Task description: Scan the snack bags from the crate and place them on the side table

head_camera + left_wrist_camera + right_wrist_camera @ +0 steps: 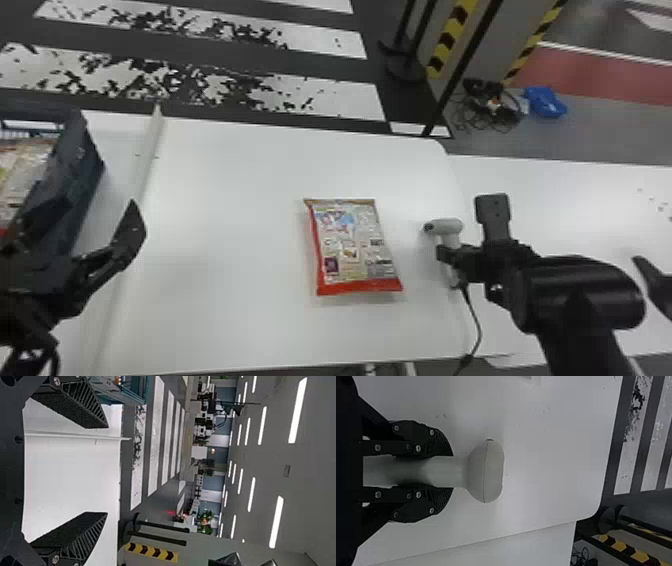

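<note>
Snack bag [352, 245], lengthwise away from you; right of it, right gripper [450, 252] clasping scanner [446, 226], nose bagward; left gripper [98, 209], jaws wide.

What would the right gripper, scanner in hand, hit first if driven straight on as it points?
Probably the white tabletop. It lies ahead of the right gripper, and the head of the scanner would touch before the fingers. Depth is unclear, so I can't rule out skimming past.

Workshop-like hall: white floor stripes [345, 97], hazard tape [446, 42], strip lights [297, 409].
</note>
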Tool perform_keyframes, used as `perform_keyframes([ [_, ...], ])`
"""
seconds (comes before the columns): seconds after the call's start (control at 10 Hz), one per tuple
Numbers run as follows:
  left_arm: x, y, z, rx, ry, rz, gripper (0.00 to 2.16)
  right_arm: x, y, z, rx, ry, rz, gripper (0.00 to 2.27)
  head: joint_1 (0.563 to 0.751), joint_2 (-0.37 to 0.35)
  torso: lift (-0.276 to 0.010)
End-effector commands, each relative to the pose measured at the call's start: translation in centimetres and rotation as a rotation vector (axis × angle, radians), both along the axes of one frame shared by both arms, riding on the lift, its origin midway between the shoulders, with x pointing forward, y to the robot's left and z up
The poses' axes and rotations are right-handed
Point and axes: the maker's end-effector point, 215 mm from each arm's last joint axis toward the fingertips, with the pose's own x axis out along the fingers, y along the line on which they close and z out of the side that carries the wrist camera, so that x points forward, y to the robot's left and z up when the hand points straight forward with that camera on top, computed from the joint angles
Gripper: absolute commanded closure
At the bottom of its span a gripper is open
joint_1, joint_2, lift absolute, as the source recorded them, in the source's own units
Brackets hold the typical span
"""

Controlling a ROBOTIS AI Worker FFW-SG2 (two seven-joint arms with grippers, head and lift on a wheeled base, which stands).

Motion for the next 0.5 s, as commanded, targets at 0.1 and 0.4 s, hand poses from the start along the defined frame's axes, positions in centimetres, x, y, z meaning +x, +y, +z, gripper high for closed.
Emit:
perform_keyframes([
  [0.1, -0.01, 0.00, -0.02, 0.000, 0.000, 0.000, 0.10, -0.19, 0.30, -0.43, 0.004, 0.009, 0.003, 1.66, 0.695, -0.242, -0.081],
  [0.4, -0.06, 0.11, -0.06, 0.001, 0.000, 0.002, 0.10, 0.17, -0.23, 0.49, -0.008, -0.012, -0.009, 0.08, 0.695, -0.241, -0.081],
])
